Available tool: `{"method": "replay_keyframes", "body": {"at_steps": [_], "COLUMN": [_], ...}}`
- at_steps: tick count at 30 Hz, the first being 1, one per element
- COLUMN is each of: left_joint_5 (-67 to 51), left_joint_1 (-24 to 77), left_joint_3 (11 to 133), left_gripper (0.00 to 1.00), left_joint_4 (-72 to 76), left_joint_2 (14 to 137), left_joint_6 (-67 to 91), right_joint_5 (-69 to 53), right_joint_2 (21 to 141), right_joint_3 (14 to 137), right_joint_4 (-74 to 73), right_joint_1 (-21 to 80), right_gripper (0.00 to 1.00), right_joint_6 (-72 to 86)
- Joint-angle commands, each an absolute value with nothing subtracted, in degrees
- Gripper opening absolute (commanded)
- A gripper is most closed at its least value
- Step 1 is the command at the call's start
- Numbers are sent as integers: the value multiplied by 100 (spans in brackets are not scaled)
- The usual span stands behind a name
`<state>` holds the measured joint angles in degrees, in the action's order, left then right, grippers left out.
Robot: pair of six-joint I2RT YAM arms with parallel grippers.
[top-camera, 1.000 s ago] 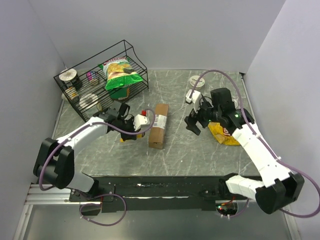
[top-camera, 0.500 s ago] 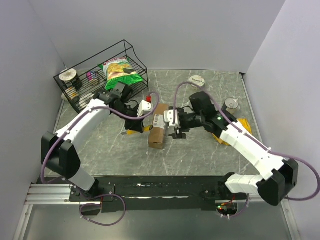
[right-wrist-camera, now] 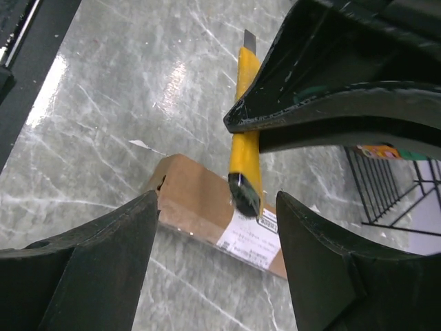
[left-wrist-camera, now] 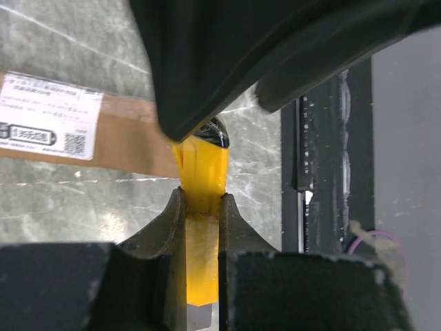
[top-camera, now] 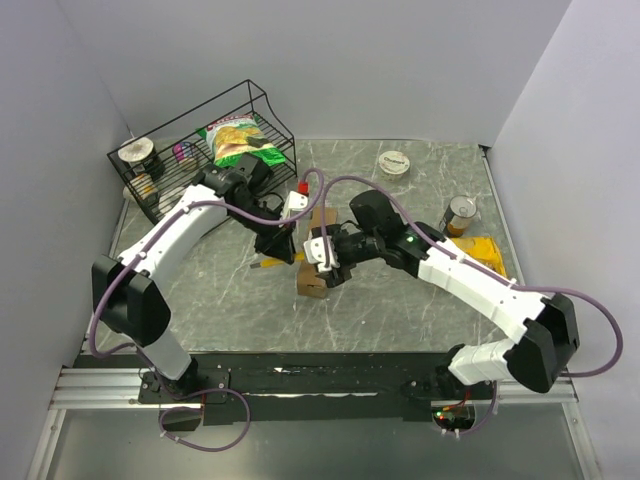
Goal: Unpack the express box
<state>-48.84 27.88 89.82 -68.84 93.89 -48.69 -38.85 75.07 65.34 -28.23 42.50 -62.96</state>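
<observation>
The express box (top-camera: 312, 284), a long brown carton with a white label (left-wrist-camera: 48, 117), lies on the marble table between the arms. My left gripper (left-wrist-camera: 202, 200) is shut on a yellow utility knife (left-wrist-camera: 201, 165), and its black end hangs just above the box's labelled face (right-wrist-camera: 251, 241). In the top view the left gripper (top-camera: 283, 248) sits at the box's left side. The right gripper (top-camera: 328, 262) hovers over the middle of the box (right-wrist-camera: 193, 196) with its jaws open, the knife's black end between them. The rest of the knife (right-wrist-camera: 246, 138) shows beyond its fingers.
A black wire rack (top-camera: 165, 175) at the back left holds a green and yellow chip bag (top-camera: 238, 145) and several small tins. A round white tin (top-camera: 395, 162), a can (top-camera: 461, 213) and a yellow bag (top-camera: 482, 250) lie on the right side.
The right arm swung left from the yellow bag to above the box, its jaws narrowing somewhat. The left arm carried the knife back and right, up to the box.
</observation>
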Motion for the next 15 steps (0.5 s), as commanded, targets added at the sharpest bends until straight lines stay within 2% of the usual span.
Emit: {"method": "replay_keyframes", "body": {"at_steps": [1, 10, 13, 15], "left_joint_5": [-5308, -5414, -5440, -5467], "left_joint_1": [2839, 2848, 2848, 2848], "left_joint_3": [9211, 9369, 9422, 9492], "left_gripper": [1, 1, 1, 1], "left_joint_4": [-7172, -7392, -7435, -7506], "left_joint_2": [9413, 9562, 9589, 9641], "left_joint_6": [-4957, -5071, -5167, -5220], "right_joint_5": [-3867, -3700, -3709, -3639], "right_joint_2": [7664, 7857, 7971, 8007], "right_joint_3": [6653, 6671, 6767, 6803], "right_joint_4": [-2373, -2091, -2232, -2241], "right_joint_1": [4368, 4605, 4632, 4632], "right_gripper": [74, 60, 47, 33], "right_joint_6": [-6425, -6538, -6618, -6636]}}
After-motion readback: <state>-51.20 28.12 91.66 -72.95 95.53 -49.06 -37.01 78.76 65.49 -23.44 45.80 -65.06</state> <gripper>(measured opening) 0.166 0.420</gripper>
